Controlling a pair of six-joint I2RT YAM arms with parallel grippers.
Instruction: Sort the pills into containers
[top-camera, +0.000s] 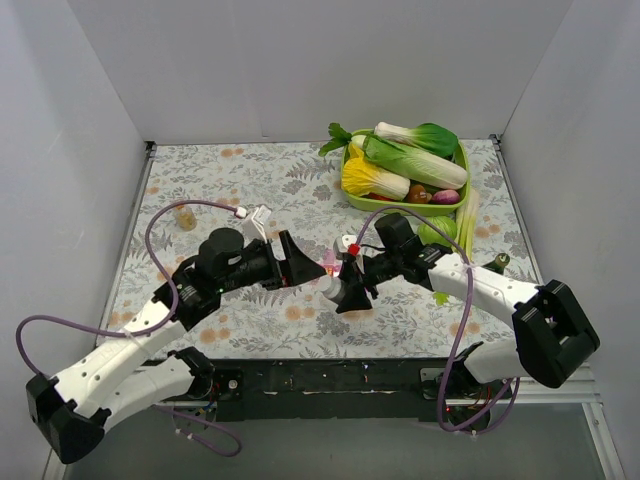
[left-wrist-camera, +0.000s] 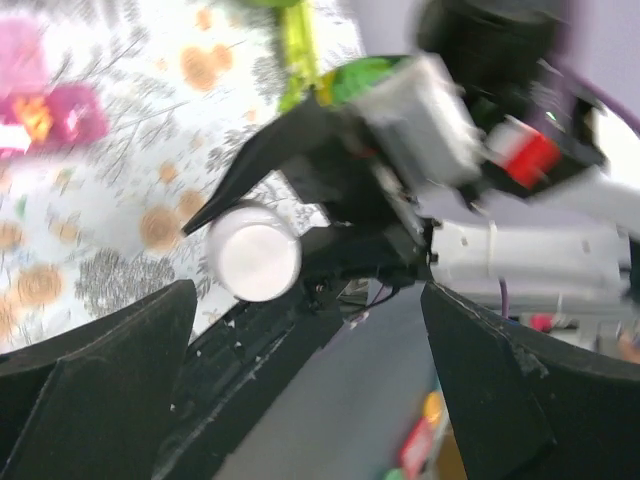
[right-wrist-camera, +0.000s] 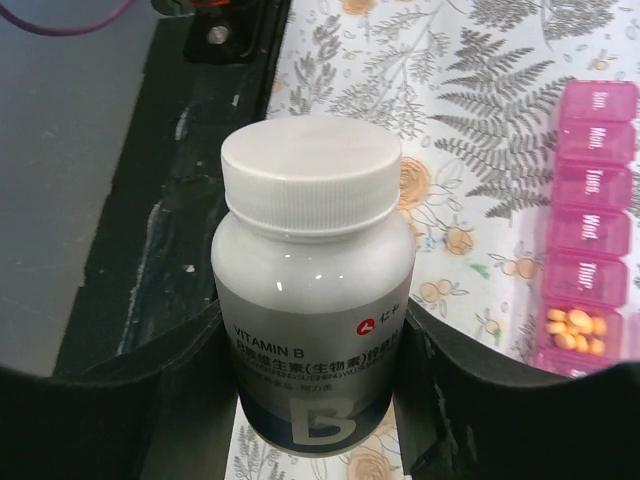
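My right gripper (top-camera: 347, 290) (right-wrist-camera: 312, 312) is shut on a white-capped "Vitamin B" pill bottle (right-wrist-camera: 312, 300), held by its body above the table. The bottle's cap (top-camera: 329, 288) also shows in the left wrist view (left-wrist-camera: 253, 250). The pink pill organizer strip (right-wrist-camera: 592, 230) lies on the floral cloth just right of the bottle; one compartment holds several orange pills (right-wrist-camera: 575, 328). From above only a bit of the strip (top-camera: 331, 262) shows between the grippers. My left gripper (top-camera: 312, 266) (left-wrist-camera: 308, 300) is open and empty, pointing at the bottle from close by.
A green tray (top-camera: 464, 165) of toy vegetables stands at the back right, with a green stalk (top-camera: 468, 225) beside it. A small amber bottle (top-camera: 184, 217) stands at the left. The black table edge (right-wrist-camera: 170, 200) lies in front of the bottle.
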